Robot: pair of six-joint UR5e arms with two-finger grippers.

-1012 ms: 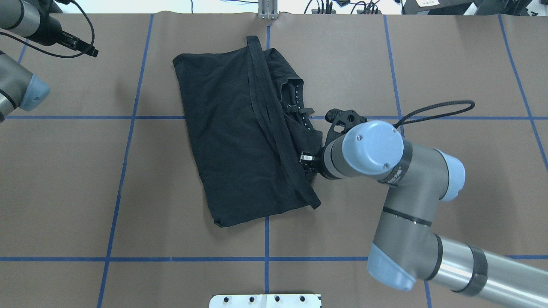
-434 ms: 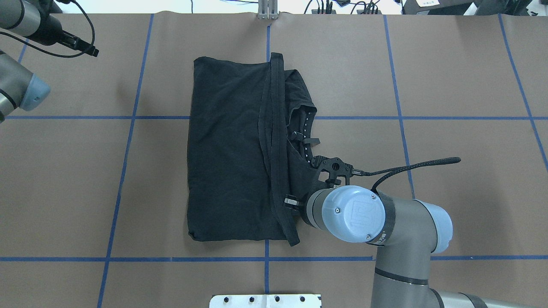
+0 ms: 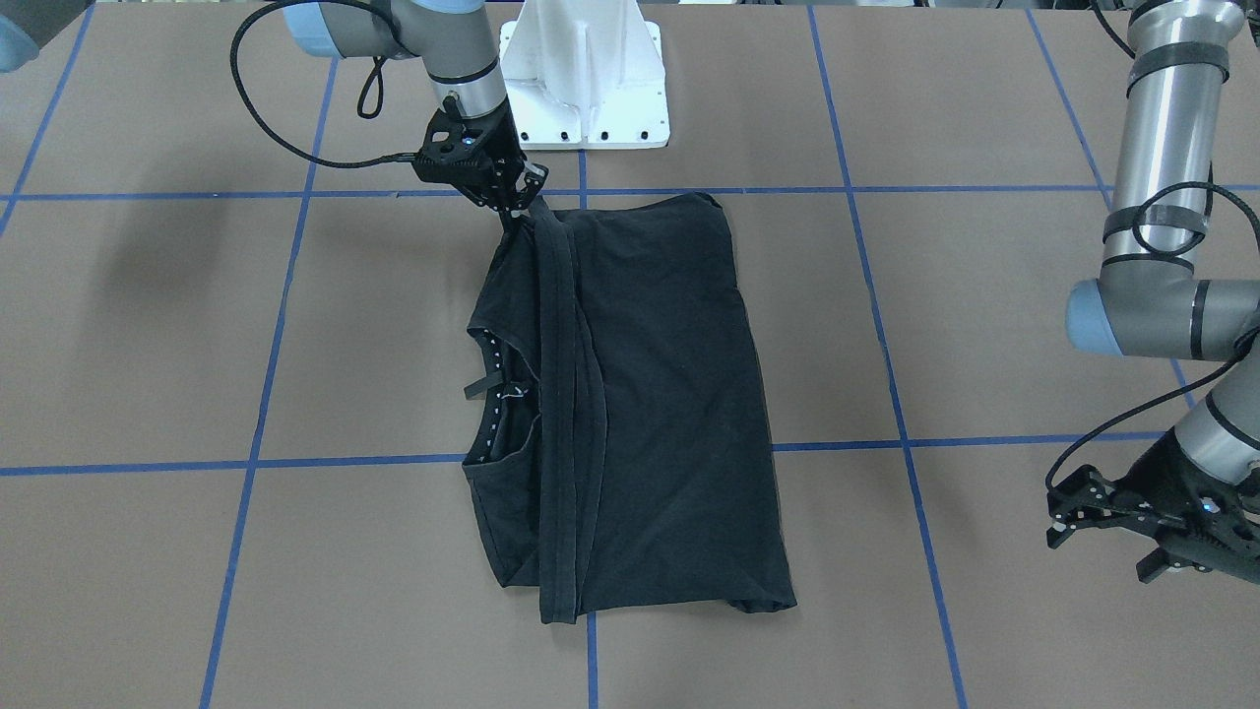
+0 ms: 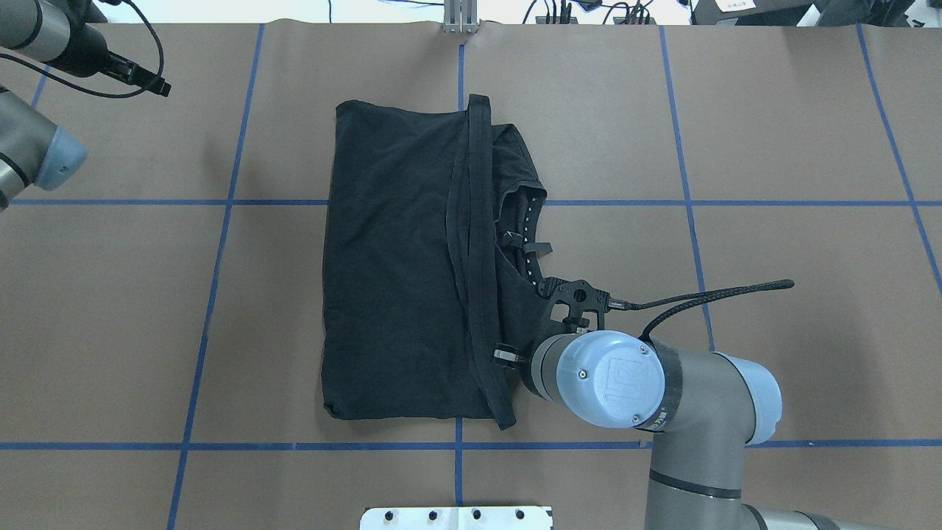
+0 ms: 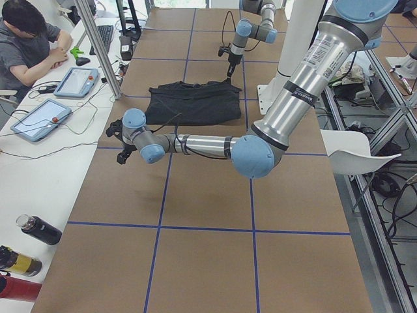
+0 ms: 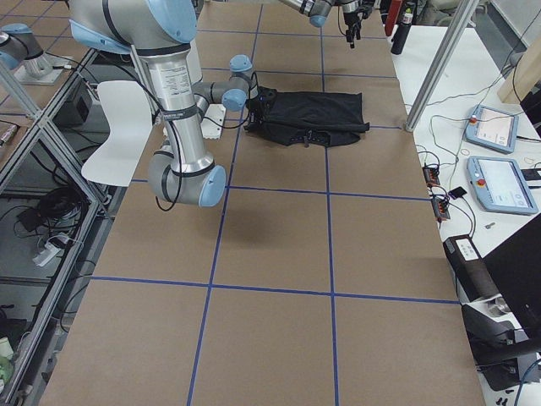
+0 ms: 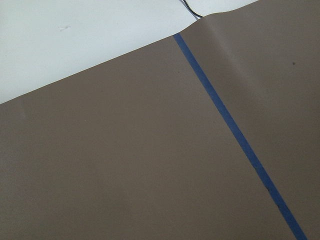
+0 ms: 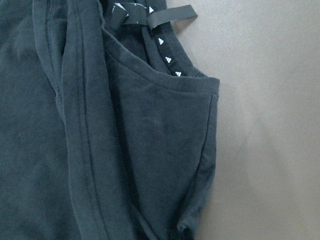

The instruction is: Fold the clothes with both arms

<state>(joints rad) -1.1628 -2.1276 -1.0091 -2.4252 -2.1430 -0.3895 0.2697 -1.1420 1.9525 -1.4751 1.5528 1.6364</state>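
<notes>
The T-shirt [image 4: 397, 265] lies at the middle of the table [image 4: 736, 147], folded lengthwise, with its long sides running from the robot's edge towards the far edge. Mostly plain black cloth faces up. A doubled hem band runs the whole length of it as a raised strip. Beside that strip, on the robot's right, the neckline opens, showing an inner tape dotted with small white marks and a short loop sticking out.

The right gripper [image 3: 514, 202] stands at the shirt's corner nearest the robot. Its jaws are narrow and pinched on the cloth beside the hem band, and this cloth rises a little to meet them. From overhead the right wrist covers that corner, so the front-facing view shows the grip best. The left gripper [image 3: 1068, 517] hovers near the table's far left corner, well apart from the shirt; its jaws stand wide open.

The table wears a brown cover with a grid of blue tape lines. The white pedestal base [image 3: 586, 79] sits at the robot's edge. Beyond the far edge is a white bench, where a seated person [image 5: 26, 39] has two tablet-like controllers [image 5: 39, 120] close by.
</notes>
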